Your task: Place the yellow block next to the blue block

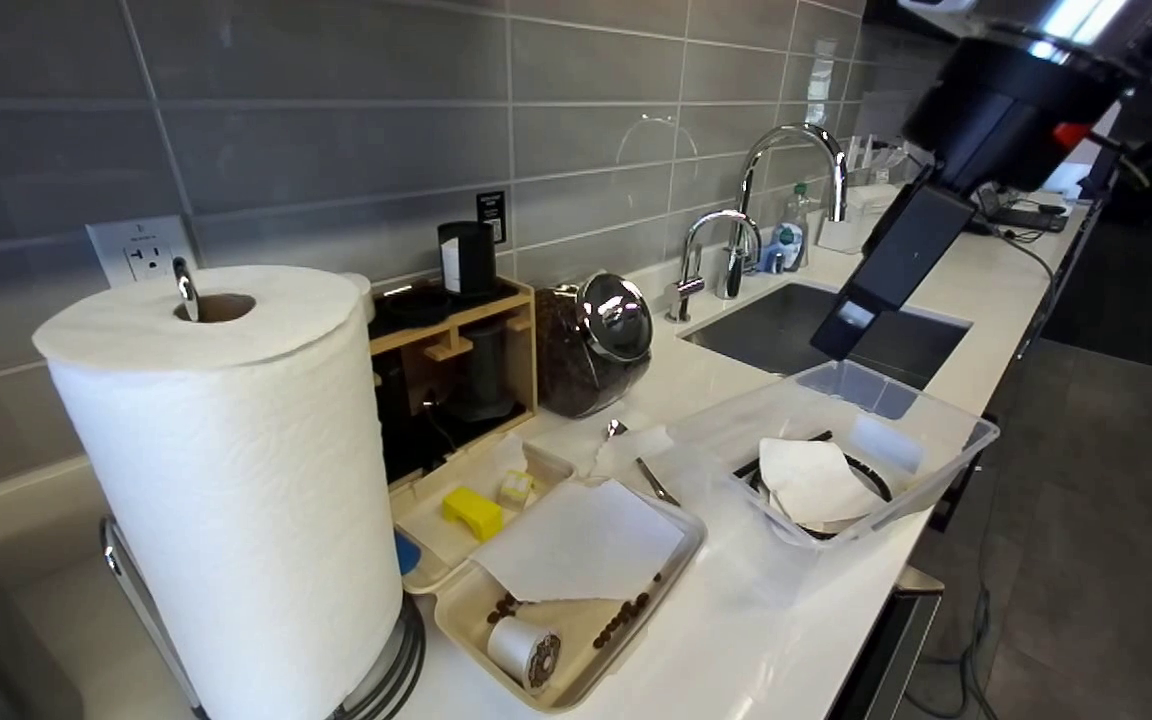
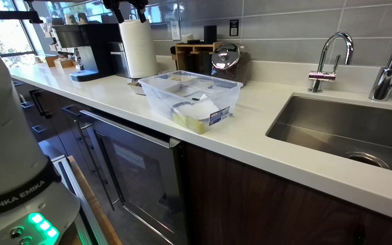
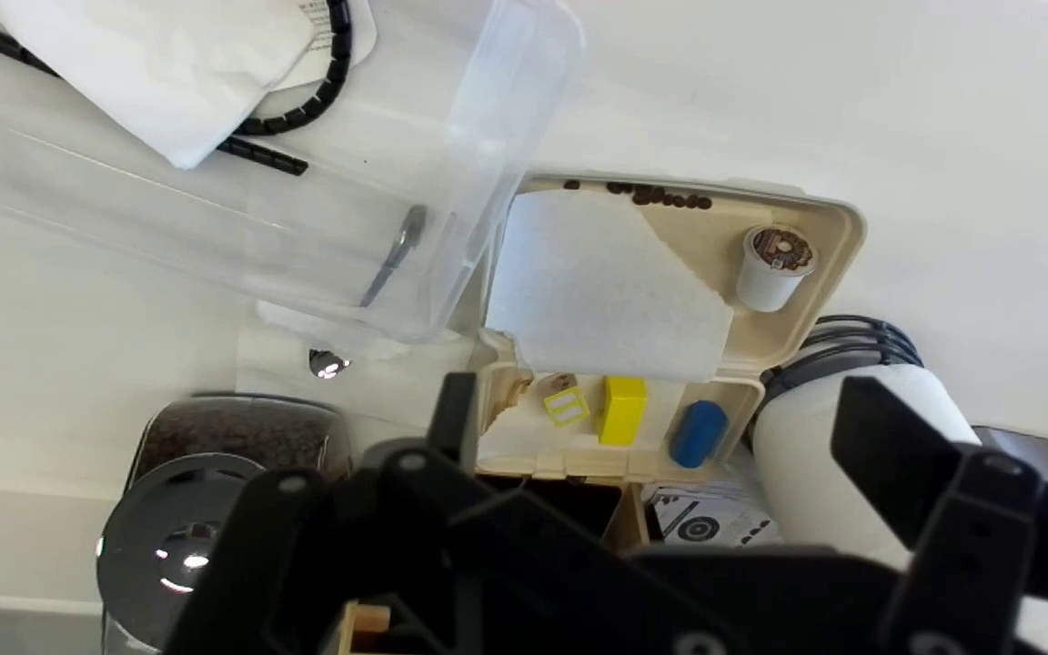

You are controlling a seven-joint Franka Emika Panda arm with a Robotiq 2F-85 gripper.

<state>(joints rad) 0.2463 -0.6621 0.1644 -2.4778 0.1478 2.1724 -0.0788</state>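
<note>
Yellow block (image 3: 622, 411) is showing bright yellow; blue block (image 3: 699, 434), plain blue; coffee pod (image 3: 766, 286), white with brown-patterned lid (image 3: 782, 248).

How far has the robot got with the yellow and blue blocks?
Looks partly done: the yellow block lies near the blue block, but a gap separates them. In hand: nothing; the gripper is open and empty. Left, probably: lifting the yellow block to close that gap.

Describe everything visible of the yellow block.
The yellow block is small, bright and oblong, plain, perhaps plastic or foam. It lies in one half of the open beige container, apparently on white paper, between the blue block and a small yellow-framed piece, touching neither. The claw is not touching it.
</note>
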